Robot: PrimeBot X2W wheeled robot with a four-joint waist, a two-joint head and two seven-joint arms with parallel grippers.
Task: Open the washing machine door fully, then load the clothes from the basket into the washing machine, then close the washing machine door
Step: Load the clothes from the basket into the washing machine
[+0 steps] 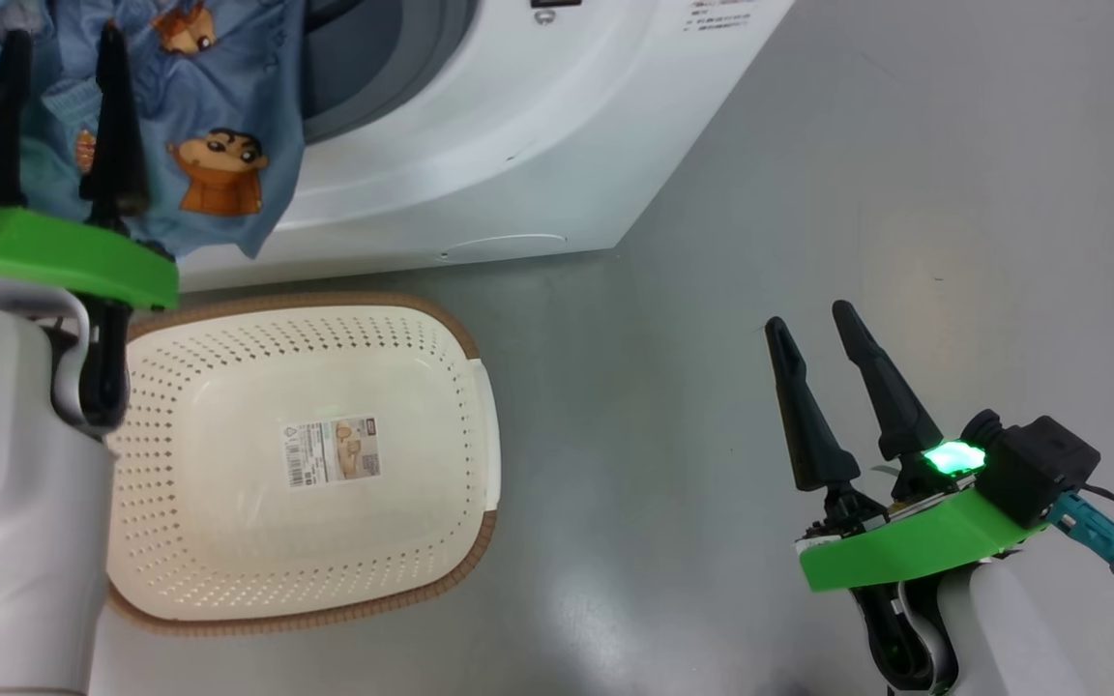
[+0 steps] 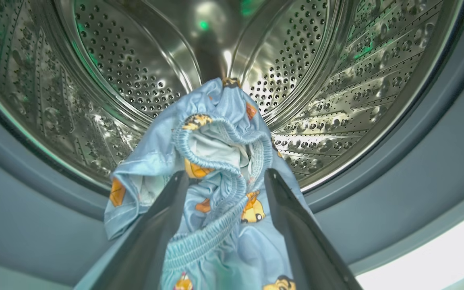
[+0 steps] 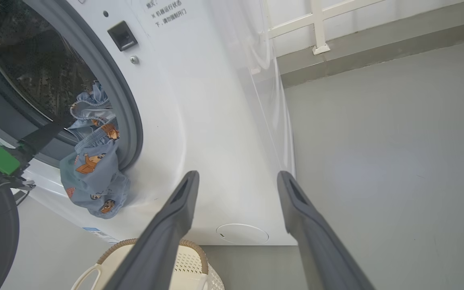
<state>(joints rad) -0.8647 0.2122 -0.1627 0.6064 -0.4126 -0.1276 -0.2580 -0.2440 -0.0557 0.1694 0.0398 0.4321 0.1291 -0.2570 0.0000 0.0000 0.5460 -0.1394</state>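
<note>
Left gripper (image 2: 226, 174) spread open around blue garment (image 2: 216, 161) draped over washing machine gasket (image 2: 417, 181), its lower end cut off; right gripper (image 1: 808, 316) open, empty.

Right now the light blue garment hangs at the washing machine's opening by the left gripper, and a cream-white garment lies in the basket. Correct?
No: the basket holds no garment; the head view shows its bottom bare but for a label sticker. The light blue garment does hang at the washing machine opening by the left gripper.
</note>
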